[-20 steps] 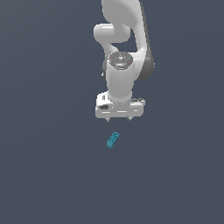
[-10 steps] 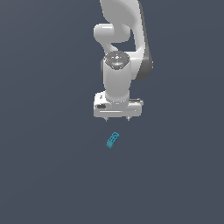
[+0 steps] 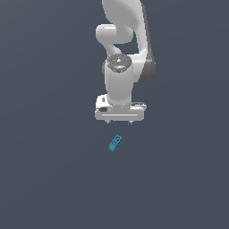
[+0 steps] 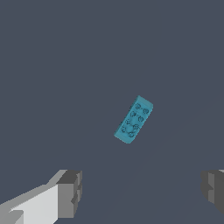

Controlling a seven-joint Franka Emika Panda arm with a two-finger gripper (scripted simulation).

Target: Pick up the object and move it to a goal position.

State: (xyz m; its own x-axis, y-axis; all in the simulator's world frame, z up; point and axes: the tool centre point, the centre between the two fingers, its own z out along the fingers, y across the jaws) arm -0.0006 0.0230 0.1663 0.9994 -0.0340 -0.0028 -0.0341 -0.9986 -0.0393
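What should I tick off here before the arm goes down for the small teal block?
1. Hand open: ok, the fingers stand wide apart in the wrist view.
2. Block free: ok, nothing touches it and it lies apart from the hand.
3. Block between the fingers: not ok, in the wrist view it sits beyond the fingertips.
4. Fingers square to the block's long sides: not ok, the block lies at a slant.
5. Goal position marked: cannot tell, no marker shows.

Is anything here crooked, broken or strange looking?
Nothing looks broken. The small teal block lies alone on the grey floor, turned diagonally to the open gripper, so the fingers aren't lined up with its sides.
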